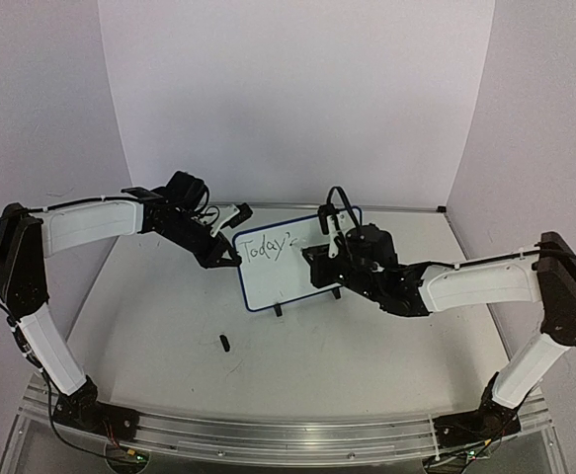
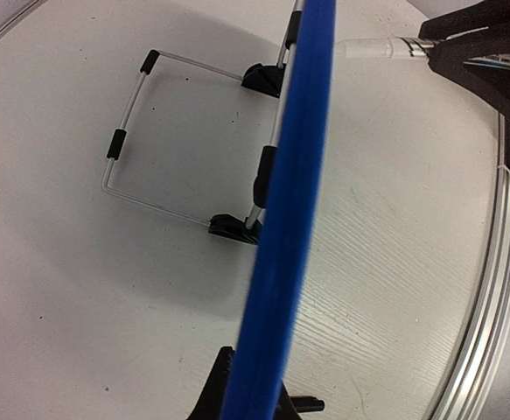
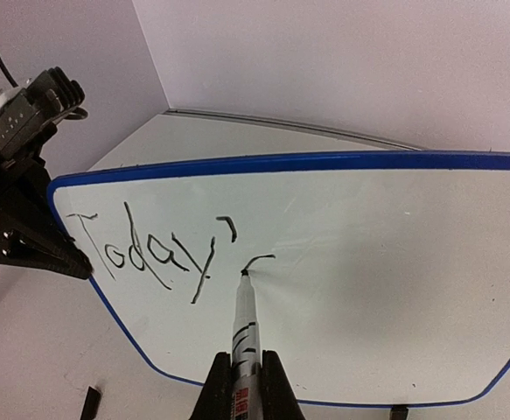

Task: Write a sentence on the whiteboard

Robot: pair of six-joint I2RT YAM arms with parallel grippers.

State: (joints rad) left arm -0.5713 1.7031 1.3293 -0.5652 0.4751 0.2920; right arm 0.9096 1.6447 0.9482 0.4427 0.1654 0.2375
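The whiteboard [image 1: 273, 284] with its blue rim stands upright at the table's middle. The sentence [image 1: 266, 247] reads "Today'" in thin black marker, and it also shows in the right wrist view [image 3: 141, 249]. My left gripper [image 1: 230, 259] is shut on the board's left edge. In the left wrist view the blue rim [image 2: 294, 219] runs between the jaws of the left gripper [image 2: 250, 407]. My right gripper [image 1: 319, 267] is shut on a black-and-white marker [image 3: 244, 341]. The marker tip touches the board at the end of a short fresh stroke right of the apostrophe.
A small black cap [image 1: 225, 343] lies on the table in front of the board. The wire stand [image 2: 150, 131] and black clip feet [image 2: 233, 227] sit behind the board. A metal rail [image 1: 288, 434] runs along the near edge. White walls enclose the table.
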